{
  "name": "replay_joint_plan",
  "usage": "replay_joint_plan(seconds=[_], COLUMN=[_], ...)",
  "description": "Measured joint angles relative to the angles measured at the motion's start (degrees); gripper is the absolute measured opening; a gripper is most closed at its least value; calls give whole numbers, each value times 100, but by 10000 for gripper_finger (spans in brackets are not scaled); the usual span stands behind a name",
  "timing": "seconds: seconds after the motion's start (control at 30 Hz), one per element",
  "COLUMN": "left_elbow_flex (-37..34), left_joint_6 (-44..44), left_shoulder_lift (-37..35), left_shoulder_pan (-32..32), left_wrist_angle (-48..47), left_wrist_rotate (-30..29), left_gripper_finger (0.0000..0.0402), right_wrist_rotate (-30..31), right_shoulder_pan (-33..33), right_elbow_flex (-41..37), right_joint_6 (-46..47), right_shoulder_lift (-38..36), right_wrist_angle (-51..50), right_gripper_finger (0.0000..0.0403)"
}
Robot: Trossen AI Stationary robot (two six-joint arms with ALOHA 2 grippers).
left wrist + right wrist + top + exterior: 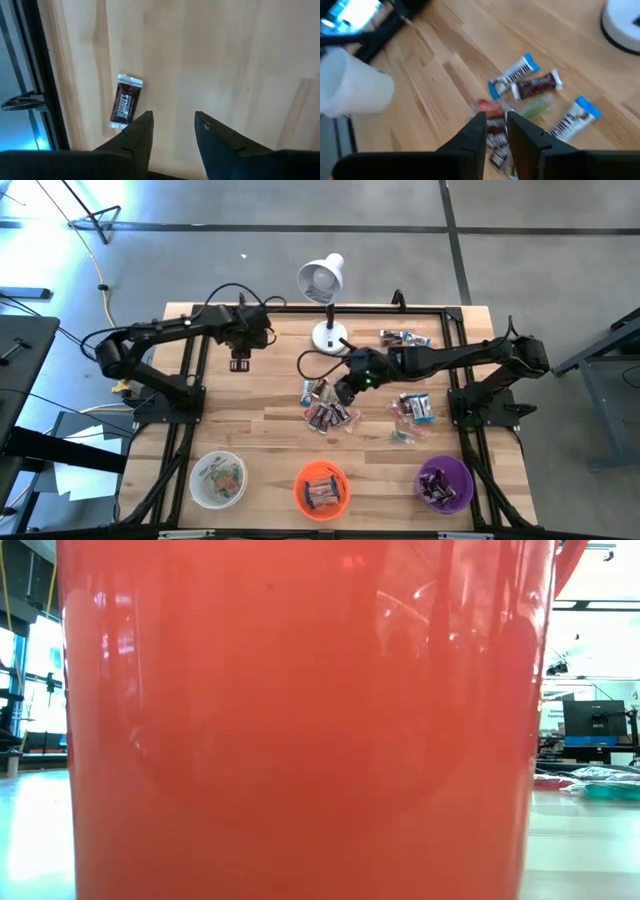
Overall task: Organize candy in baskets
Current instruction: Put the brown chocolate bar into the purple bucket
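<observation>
The right claw (495,131) hovers well above the heap of candy (328,413) at the middle of the bench (270,435), its fingers parted only a narrow gap and nothing held between them; several wrappers lie crowded directly under the tips. The left claw (172,131) is near the far left corner of the bench, fingers moderately apart and empty, with a single brown candy (125,102) lying just beside one finger, outside the gap. More candy lies in a pile (413,409) toward the right edge and a few pieces (405,337) near the far edge, beside the lamp (324,290). The white basket (218,478), orange basket (321,488) and purple basket (443,484) stand in a row along the near edge, each already holding some pieces. The risk on the right is that so narrow a gap over overlapping wrappers nips two candies or slips off the foil. On the left, closing as placed would likely miss the brown candy or push it toward the bench edge.
</observation>
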Motion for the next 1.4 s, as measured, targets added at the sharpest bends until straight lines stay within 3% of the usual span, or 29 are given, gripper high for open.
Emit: replay_joint_plan(seconds=[0.37, 0.77, 0.97, 1.27, 1.4], left_elbow_flex=[-2, -2, -2, -2, -2], left_joint_6=[-238, 795, 719, 955, 1148], left_shoulder_lift=[813, 917, 937, 1176, 1297], left_shoulder_pan=[291, 476, 995, 1471, 1545], left_wrist_angle=[138, 270, 800, 960, 1152], left_wrist_rotate=[-32, -93, 744, 688, 264], left_gripper_finger=[140, 141, 141, 140, 141], right_wrist_rotate=[2, -323, -321, -280, -278], right_shoulder_pan=[-188, -829, -1026, -1052, -1052], right_elbow_flex=[0, 0, 0, 0, 0], right_joint_6=[-635, -1346, -1319, -1304, -1302], right_shoulder_lift=[0, -2, -2, -2, -2], right_wrist_angle=[-952, -1270, -1268, -1266, -1262], right_gripper_finger=[74, 74, 74, 74, 74])
